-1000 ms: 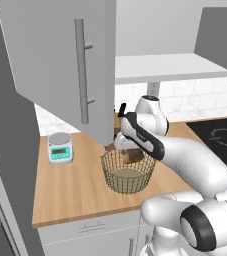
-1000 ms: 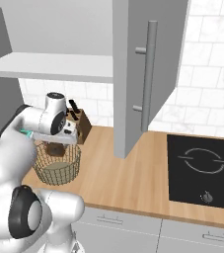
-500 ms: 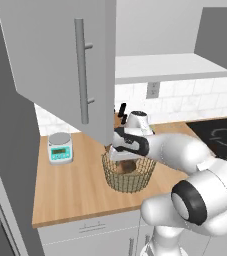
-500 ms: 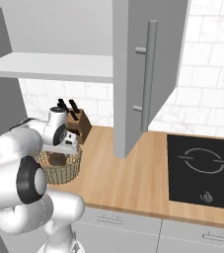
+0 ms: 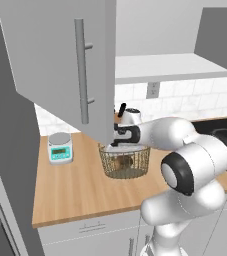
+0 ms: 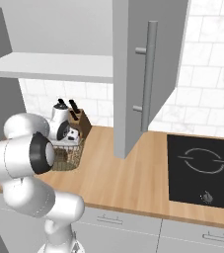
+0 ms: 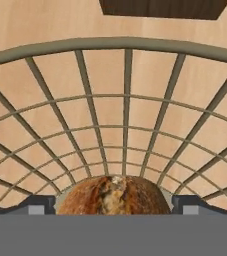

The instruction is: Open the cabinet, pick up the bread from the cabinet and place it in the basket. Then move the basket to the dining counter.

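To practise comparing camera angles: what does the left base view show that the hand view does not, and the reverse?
Left base view alone: the open cabinet door, a small kitchen scale and the arm reaching over the counter. Hand view alone: the two finger tips flanking the bread, and a dark block edge on the counter beyond the rim. Both share the wire basket with the bread inside it.

Matt tan wire-mesh basket point(image 7: 127, 80), rough crusty golden-brown bread point(image 7: 114, 196), smooth light wood counter point(image 5: 80, 187).
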Tool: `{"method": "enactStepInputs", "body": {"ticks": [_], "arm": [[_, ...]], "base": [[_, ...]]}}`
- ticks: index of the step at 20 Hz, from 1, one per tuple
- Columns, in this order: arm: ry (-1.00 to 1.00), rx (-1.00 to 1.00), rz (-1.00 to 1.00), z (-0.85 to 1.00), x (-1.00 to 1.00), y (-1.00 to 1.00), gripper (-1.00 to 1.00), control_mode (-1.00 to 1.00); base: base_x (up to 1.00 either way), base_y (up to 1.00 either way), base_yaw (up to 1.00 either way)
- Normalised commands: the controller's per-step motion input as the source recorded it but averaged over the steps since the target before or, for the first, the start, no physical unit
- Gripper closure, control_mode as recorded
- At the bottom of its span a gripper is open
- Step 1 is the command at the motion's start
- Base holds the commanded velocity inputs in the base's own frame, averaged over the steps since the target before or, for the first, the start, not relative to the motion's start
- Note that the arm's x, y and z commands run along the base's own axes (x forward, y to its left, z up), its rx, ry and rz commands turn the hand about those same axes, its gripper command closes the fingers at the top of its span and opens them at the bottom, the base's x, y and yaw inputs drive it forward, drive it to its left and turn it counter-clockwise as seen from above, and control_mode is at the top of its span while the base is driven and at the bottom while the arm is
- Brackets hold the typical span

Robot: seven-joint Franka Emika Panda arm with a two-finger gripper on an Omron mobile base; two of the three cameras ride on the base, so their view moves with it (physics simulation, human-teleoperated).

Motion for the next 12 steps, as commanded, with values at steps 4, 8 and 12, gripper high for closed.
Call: {"method": "enactStepInputs", "body": {"ticks": [4, 8, 12], "arm": [[-0.02, 0.00, 0.00, 0.01, -0.36, 0.05, -1.00, -1.00], [0.00, 0.00, 0.00, 0.16, -0.30, 0.00, -1.00, -1.00], [-0.04, 0.00, -0.03, 0.34, -0.23, -0.08, -1.00, -1.00]], "base": [[0.00, 0.00, 0.00], [0.00, 0.00, 0.00], [0.00, 0.00, 0.00]]}}
